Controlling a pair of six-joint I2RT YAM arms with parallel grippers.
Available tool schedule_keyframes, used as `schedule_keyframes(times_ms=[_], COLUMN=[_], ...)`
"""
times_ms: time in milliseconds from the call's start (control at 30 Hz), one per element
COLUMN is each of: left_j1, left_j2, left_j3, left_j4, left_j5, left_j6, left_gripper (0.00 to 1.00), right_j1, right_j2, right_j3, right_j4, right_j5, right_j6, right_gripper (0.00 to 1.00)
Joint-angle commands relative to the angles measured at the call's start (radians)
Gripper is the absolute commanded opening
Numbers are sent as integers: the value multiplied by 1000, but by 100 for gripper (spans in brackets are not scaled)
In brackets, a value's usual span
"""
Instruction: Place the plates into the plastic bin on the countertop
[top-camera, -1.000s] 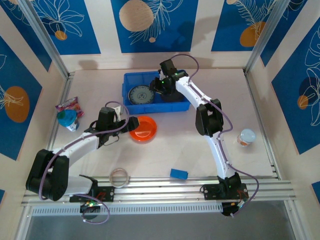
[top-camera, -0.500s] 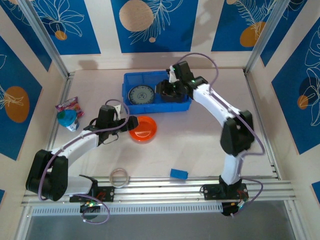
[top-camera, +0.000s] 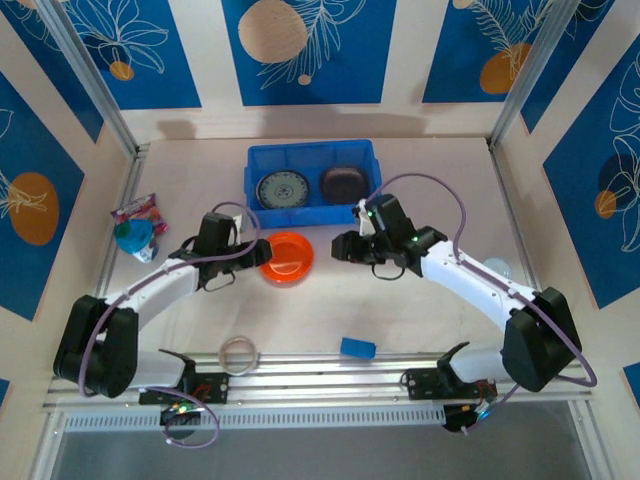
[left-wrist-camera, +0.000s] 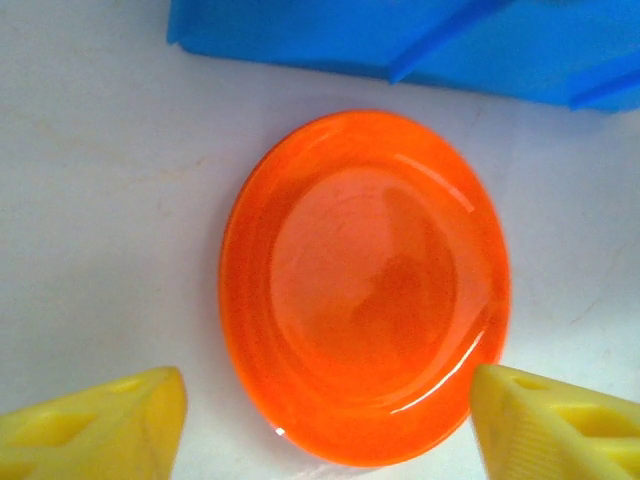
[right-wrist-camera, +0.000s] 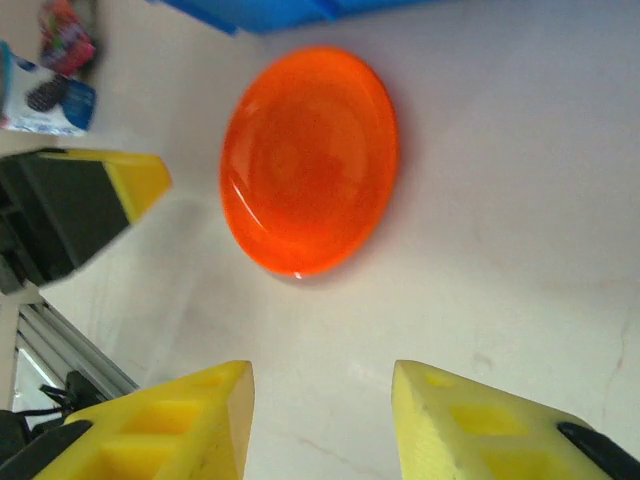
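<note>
The orange plate (left-wrist-camera: 365, 285) lies on the counter (top-camera: 400, 310) just before the plastic bin (top-camera: 312, 149) (a patterned plate (top-camera: 277, 189) and a dark plate (top-camera: 344, 183) lie inside). The left gripper (left-wrist-camera: 328, 400) stands wide astride its near rim, and the right gripper (right-wrist-camera: 320, 395) is part-open and empty. The plate is glossy, shallow and probably slick, so pinch it low and squarely.

Top view: bright, even overhead light falls on the pale surface (top-camera: 400, 310), where the left arm (top-camera: 160, 285) and right arm (top-camera: 470, 285) cast only soft, faint shadows. Left wrist view: the glossy orange plate (left-wrist-camera: 365, 285) carries thin white glare arcs near its upper right rim and lower edge, while the yellow fingers (left-wrist-camera: 95, 425) in the bottom corners and the blue bin (left-wrist-camera: 400, 40) above are out of focus. Right wrist view: the plate shows a small highlight on its lower rim and a narrow shadow beneath; the near fingers and the packet (right-wrist-camera: 50, 70) at upper left are blurred.
</note>
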Motion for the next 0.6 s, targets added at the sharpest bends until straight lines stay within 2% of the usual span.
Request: schedule_keyframes(times_ms=[0, 167, 567], left_j1=[8, 7, 9], left_j2=[35, 84, 168], left_j3=[32, 20, 2], left_j4=[-66, -20, 96], left_j5=[-41, -22, 23], left_j6=[10, -18, -83], left_gripper=[68, 57, 48], right_j1=[9, 7, 8], right_j2=[-11, 58, 151], right_j3=[-53, -62, -15], right_j4=[24, 55, 60], right_j5=[14, 10, -7], right_j6=[50, 59, 49], right_gripper=[41, 35, 30])
